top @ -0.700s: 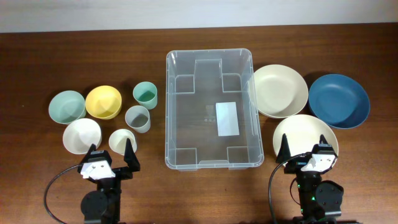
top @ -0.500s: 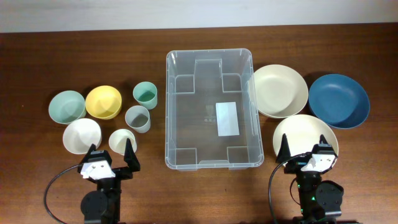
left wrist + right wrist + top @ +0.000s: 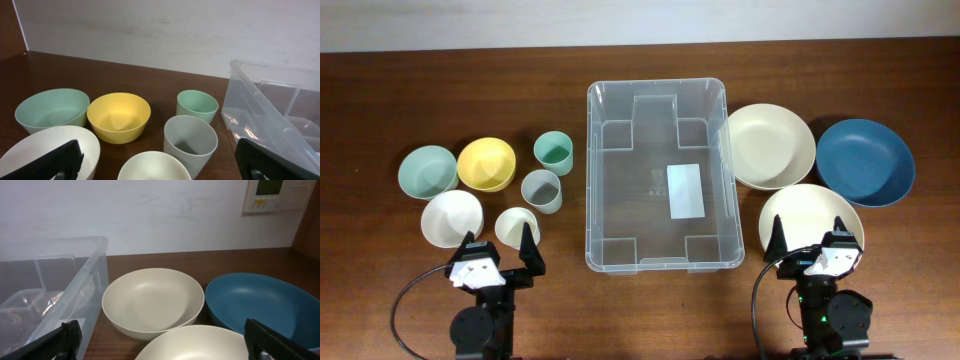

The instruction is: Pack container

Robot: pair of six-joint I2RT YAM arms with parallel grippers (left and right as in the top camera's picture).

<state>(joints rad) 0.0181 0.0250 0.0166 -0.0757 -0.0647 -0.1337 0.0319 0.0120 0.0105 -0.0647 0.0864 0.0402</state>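
Nothing's budged since a moment ago; the container [image 3: 658,175] sits between the yellow bowl [image 3: 486,163] on its left and the blue bowl [image 3: 865,160] on its right; left gripper [image 3: 498,238] hangs off its front-left corner, jaws spread wide, holding nothing; right gripper [image 3: 808,228] off its front-right corner, same deal.

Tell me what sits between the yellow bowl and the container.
Two cups, a green cup and a grey cup, stand between the yellow bowl and the container, as the overhead view shows.
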